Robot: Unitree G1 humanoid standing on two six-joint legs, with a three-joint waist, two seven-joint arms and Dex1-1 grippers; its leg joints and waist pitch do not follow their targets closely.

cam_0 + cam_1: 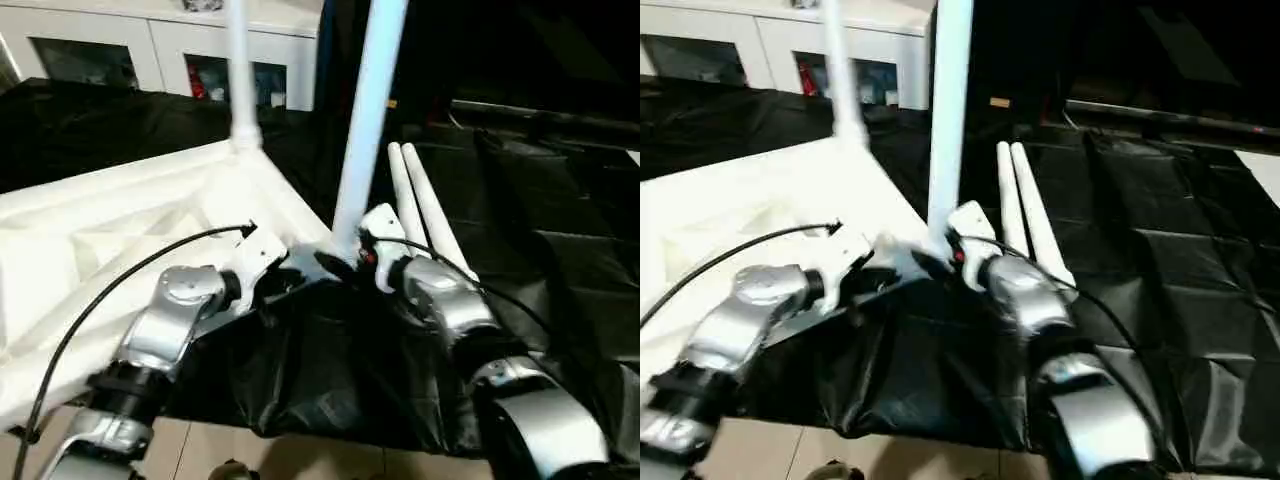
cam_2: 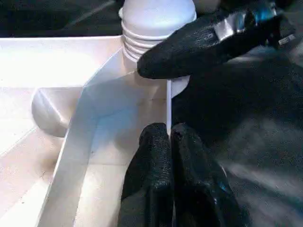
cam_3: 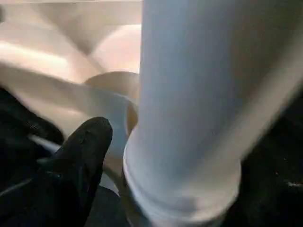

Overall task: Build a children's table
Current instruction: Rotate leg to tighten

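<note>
Table assembly, near-corner leg. At left, the upturned top [image 1: 90, 240] lies ribs-up on a black sheet [image 1: 560, 250], its underside facing the camera; a far leg [image 1: 240, 70] stands upright in the far corner socket. The left gripper [image 2: 170, 137] pinches the thin rim wall of the top just beside the near corner, its two fingers [image 2: 151, 156] pressed together on that wall, so the jaws are all but closed and hold the top steady. In the middle, the near leg [image 1: 365, 120] rises upright from the near corner socket [image 2: 142, 80], its ribbed flared end sitting at the socket mouth. To its right, the right gripper [image 1: 362, 252] is at the foot of this leg; one finger [image 3: 83, 151] lies beside the flared end with a gap showing, and another crosses in front of the socket in the left wrist view. These jaws stand about half open; whether they grip the leg cannot be told. Two spare legs [image 1: 420, 210] lie side by side on the sheet, just right of the right gripper. The step in hand appears to be seating the near leg. To do it well, keep the rim pinned so the top does not slide, keep the leg plumb over the socket, and check that the flare is fully home before letting go.
</note>
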